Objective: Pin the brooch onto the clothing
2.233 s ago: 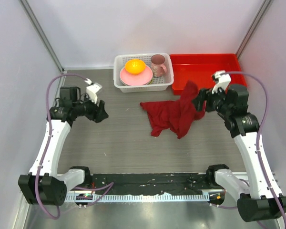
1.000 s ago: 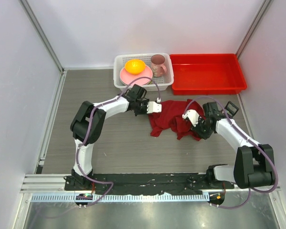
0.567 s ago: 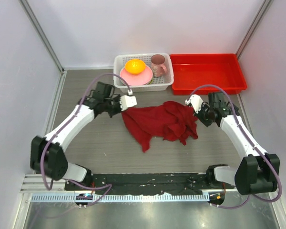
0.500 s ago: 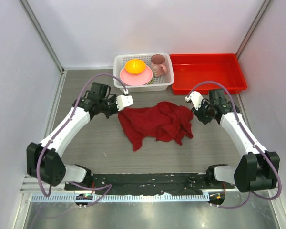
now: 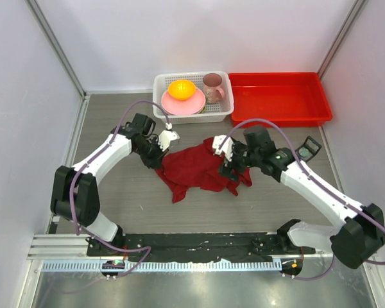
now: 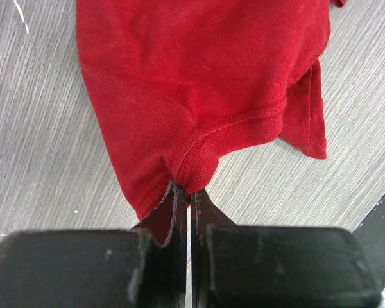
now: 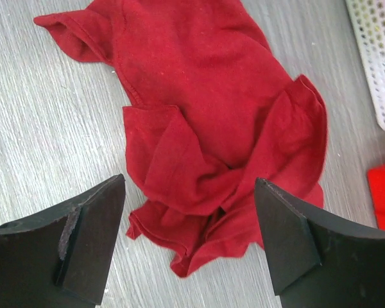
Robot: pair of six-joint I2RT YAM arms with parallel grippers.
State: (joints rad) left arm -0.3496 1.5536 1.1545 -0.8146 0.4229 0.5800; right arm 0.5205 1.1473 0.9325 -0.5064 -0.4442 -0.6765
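Bright, even light; soft shadows.

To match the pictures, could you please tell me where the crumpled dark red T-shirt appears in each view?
Top external: dark red T-shirt at picture centre.
Left wrist: upper frame, hem clamped in the left gripper.
Right wrist: centre, framed by the open right gripper.
Shared landmark: grey wood-grain table.

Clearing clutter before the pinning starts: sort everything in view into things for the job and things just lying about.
For the job:
red T-shirt
left gripper, shut on the shirt's edge
right gripper, open above the shirt
small dark brooch, on the table below the red tray

Lying about:
white basket
pink plate
orange bowl
pink cup
red tray
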